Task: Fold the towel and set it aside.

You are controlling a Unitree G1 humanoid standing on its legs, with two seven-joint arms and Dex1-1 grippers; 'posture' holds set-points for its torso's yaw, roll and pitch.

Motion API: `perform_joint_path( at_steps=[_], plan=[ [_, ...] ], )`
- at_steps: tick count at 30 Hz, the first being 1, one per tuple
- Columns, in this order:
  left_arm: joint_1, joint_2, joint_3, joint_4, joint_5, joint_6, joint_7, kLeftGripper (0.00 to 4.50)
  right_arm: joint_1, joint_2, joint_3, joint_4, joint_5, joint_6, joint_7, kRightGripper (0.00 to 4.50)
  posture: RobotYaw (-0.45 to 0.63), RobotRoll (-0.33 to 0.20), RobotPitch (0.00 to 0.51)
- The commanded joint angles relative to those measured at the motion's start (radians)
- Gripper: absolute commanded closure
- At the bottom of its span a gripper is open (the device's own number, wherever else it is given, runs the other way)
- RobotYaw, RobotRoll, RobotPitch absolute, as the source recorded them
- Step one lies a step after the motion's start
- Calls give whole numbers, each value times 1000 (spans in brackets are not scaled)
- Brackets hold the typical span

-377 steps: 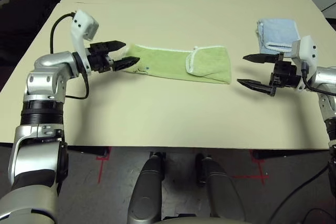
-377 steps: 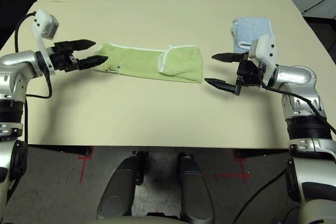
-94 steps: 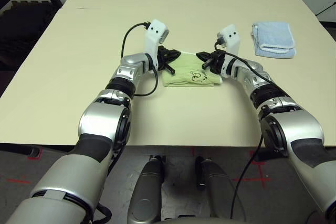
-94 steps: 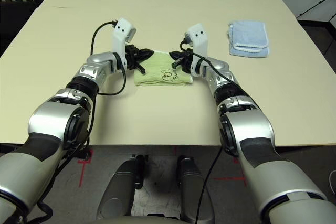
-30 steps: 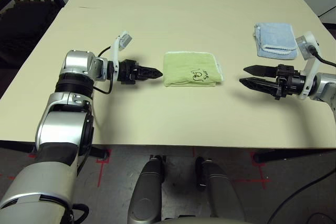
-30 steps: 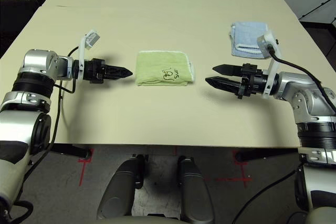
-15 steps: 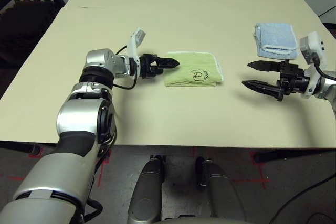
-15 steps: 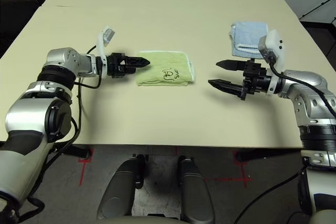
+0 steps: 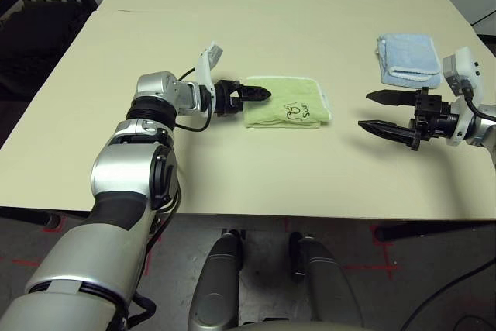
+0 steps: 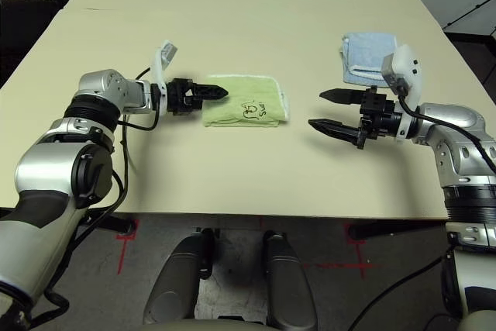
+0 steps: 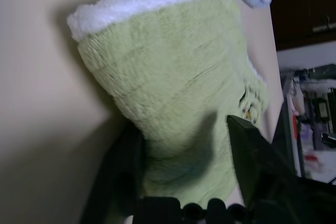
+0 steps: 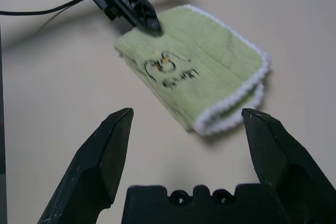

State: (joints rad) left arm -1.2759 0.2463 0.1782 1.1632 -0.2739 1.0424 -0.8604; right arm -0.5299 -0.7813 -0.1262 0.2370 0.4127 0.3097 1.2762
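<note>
The towel (image 9: 287,105) lies folded into a small light green rectangle at the table's middle, its dark embroidered drawing facing up and its white edging on the right. My left gripper (image 9: 260,92) reaches in from the left, with its fingers closing over the towel's left folded edge. In the left wrist view the green towel (image 11: 173,77) fills the gap between the two fingers. My right gripper (image 9: 364,110) hovers open to the right of the towel, apart from it and pointing at it. The right wrist view shows the towel (image 12: 194,82) beyond its spread fingers.
A smaller light blue folded towel (image 9: 407,58) lies at the right, just behind my right gripper. The cream table (image 9: 256,168) has bare surface in front of and behind the green towel.
My left gripper has moved right from beside the towel onto its left edge, and its fingers have narrowed on the cloth. The right gripper has stayed almost still.
</note>
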Motion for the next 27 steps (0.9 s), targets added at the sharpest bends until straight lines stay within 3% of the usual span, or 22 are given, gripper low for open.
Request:
perform_joint_path(
  at_steps=[1, 5, 11, 18, 27],
  plan=[
    [-7, -6, 8, 17, -7, 23, 20, 2900, 5, -19, -3, 12, -8, -13, 1, 0, 33, 0, 207],
    [-6, -6, 17, 14, -11, 34, 35, 4468, 17, -25, -8, 6, -7, -14, 0, 0, 32, 0, 204],
    [-5, 4, 39, 14, -18, 31, 59, 4494, 26, -25, -7, 3, -9, -17, -5, 0, 37, 0, 199],
    [-16, 87, 67, 5, -29, 13, 58, 4494, 10, -16, 2, 16, -17, -26, -11, 0, 44, 0, 196],
    [19, 202, 317, 5, -152, -148, 296, 4494, -9, 1, 8, 22, -15, -33, -18, 0, 65, 0, 194]
  ],
)
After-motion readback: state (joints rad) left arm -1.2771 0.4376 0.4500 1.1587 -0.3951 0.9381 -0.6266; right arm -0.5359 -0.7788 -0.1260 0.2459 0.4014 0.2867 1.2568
